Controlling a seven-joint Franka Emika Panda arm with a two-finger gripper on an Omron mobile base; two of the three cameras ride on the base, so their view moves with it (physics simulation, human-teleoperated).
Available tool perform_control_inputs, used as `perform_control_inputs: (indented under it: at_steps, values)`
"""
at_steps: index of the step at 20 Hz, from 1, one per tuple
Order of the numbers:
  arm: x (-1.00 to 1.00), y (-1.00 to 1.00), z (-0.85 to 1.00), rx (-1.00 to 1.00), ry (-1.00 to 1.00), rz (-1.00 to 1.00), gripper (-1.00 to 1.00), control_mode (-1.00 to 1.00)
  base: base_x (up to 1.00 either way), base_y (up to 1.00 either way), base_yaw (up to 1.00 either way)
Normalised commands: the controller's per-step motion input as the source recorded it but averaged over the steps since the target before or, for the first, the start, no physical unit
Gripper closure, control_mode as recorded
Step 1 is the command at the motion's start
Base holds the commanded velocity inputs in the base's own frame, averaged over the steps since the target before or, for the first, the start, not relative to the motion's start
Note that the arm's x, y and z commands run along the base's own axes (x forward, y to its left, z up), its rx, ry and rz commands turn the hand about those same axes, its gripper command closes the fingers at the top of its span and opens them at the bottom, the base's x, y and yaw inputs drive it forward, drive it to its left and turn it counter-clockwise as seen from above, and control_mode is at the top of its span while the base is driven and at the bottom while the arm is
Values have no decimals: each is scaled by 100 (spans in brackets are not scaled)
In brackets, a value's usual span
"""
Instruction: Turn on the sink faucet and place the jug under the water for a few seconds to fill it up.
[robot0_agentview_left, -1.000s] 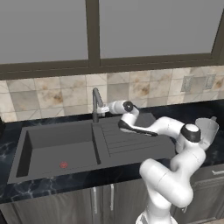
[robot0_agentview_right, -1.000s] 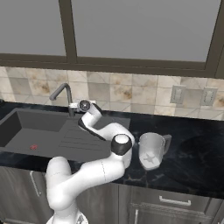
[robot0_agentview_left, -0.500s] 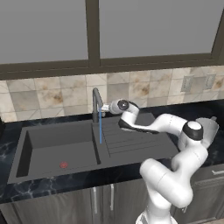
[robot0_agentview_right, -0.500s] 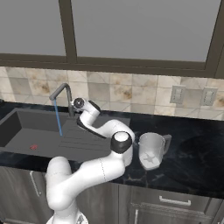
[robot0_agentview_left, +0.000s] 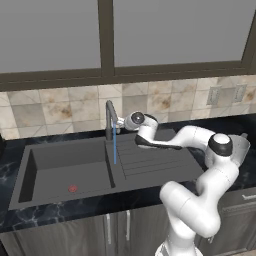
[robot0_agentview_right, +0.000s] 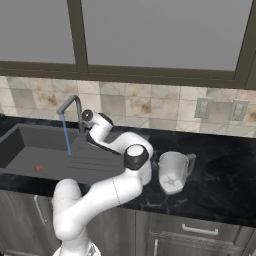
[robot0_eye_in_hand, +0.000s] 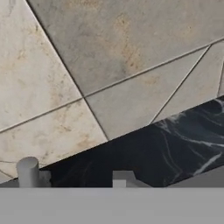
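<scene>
I see a thin blue water (robot0_agentview_left: 115, 143) stream dropping from the slim faucet (robot0_agentview_left: 109, 120) onto the matte sink (robot0_agentview_left: 60, 170); translucent tapered jug (robot0_agentview_right: 173, 172) on marbled counter (robot0_agentview_right: 225, 175); I can't tell the gripper (robot0_agentview_left: 123, 123) jaws' state.

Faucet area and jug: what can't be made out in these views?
- Pincer: jaws hidden by the white hand in both base views, so open or shut is unclear.
- Faucet lever: too small to tell its position.
- Jug: left base view, hidden behind the arm; its contents are unclear in the right base view.
</scene>
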Motion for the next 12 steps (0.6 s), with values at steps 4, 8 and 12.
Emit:
perform_control_inputs:
  at_steps: [4,8,12]
  values:
    - [-35,-74,-11,13,0,2,-100,-100,0,0,0]
    - [-46,-70,0,13,0,5,-100,-100,0,0,0]
    - [-24,-52,6,12,0,4,-100,-100,0,0,0]
